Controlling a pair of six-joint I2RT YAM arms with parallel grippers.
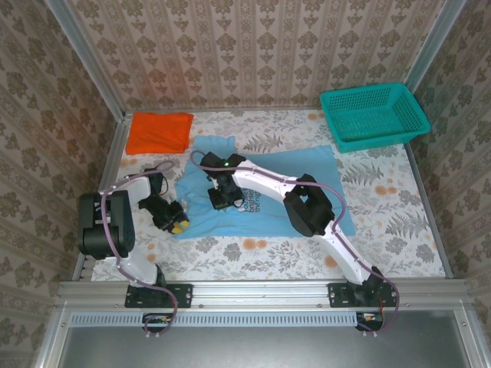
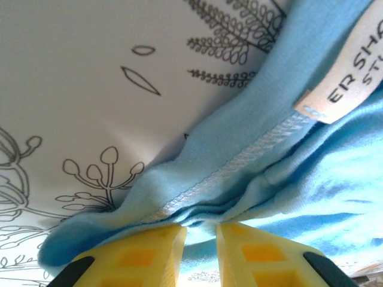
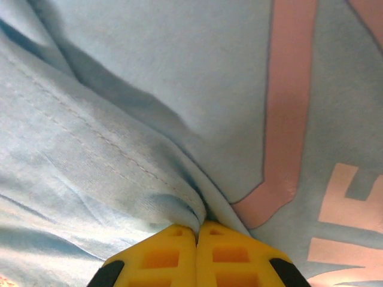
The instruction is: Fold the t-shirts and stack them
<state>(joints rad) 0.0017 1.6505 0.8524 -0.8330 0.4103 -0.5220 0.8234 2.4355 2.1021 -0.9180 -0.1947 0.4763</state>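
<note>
Top external view: the light blue cloth t-shirt [image 1: 307, 165] lies spread across the middle of the fern-printed table [image 1: 399, 230]. A plain bright orange cloth t-shirt [image 1: 159, 132] sits folded at the far left corner, well apart from the teal plastic mesh basket [image 1: 367, 90] at the far right. The left gripper [image 1: 175, 221] is at the blue shirt's near left edge, the right gripper [image 1: 219, 201] on its chest print. Left wrist view: the left gripper [image 2: 200, 230] has its yellow jaws nearly together, pinching the stitched hem of the blue shirt [image 2: 311, 197], near a white sewn label [image 2: 347, 66]. Right wrist view: the right gripper [image 3: 196, 230] has its jaws pressed together on a raised fold of the blue shirt [image 3: 179, 60], beside pink lettering [image 3: 287, 119].
</note>
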